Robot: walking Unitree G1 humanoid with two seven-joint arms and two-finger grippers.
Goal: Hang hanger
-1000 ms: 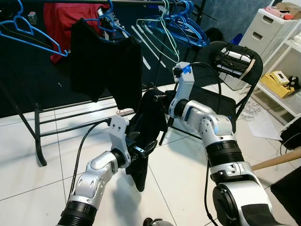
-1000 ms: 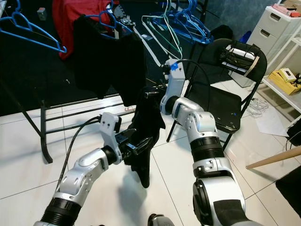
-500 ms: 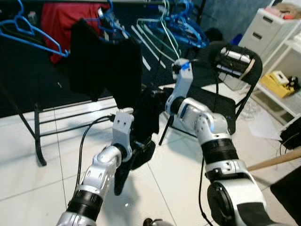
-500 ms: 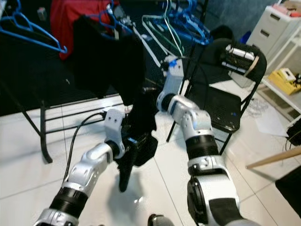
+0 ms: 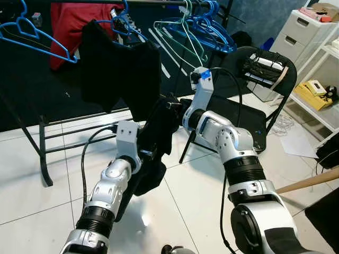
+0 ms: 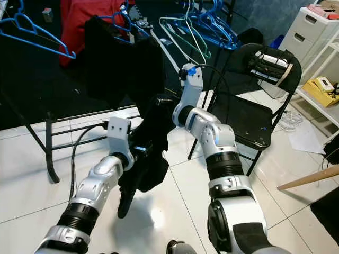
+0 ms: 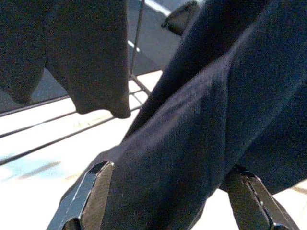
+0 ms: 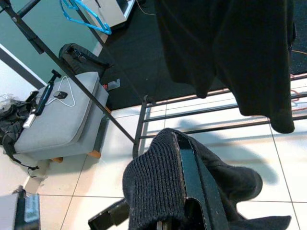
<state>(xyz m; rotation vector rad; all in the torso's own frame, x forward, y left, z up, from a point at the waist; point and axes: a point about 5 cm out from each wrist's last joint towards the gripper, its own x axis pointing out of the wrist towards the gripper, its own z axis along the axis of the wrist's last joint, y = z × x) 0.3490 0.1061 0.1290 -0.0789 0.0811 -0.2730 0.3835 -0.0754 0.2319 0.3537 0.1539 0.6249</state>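
A black knit garment (image 5: 161, 127) hangs between my two grippers, in front of the clothes rack (image 5: 79, 129). My right gripper (image 5: 174, 103) holds its top edge, shut on the ribbed hem (image 8: 153, 182). Lower down, my left gripper (image 5: 148, 156) is pressed into the bunched lower part. In the left wrist view its fingers (image 7: 88, 191) stand wide apart with dark cloth (image 7: 192, 124) lying between them. A tail of the garment (image 6: 124, 198) dangles below. I cannot make out a hanger inside it. Empty blue hangers (image 5: 212, 26) and teal hangers (image 5: 183, 37) hang on the rail above.
Another black garment (image 5: 119, 71) and a red one (image 5: 69, 26) hang on the rack, beside a blue hanger (image 5: 37, 39) at far left. A black folding chair (image 5: 249, 119) stands close on the right. White drawers (image 5: 307, 32), shelves and a wooden stick (image 5: 312, 180) lie further right.
My left gripper has come in against the garment, bunching its lower part so a tail hangs to the lower left. The right gripper has edged slightly left, still holding the top.
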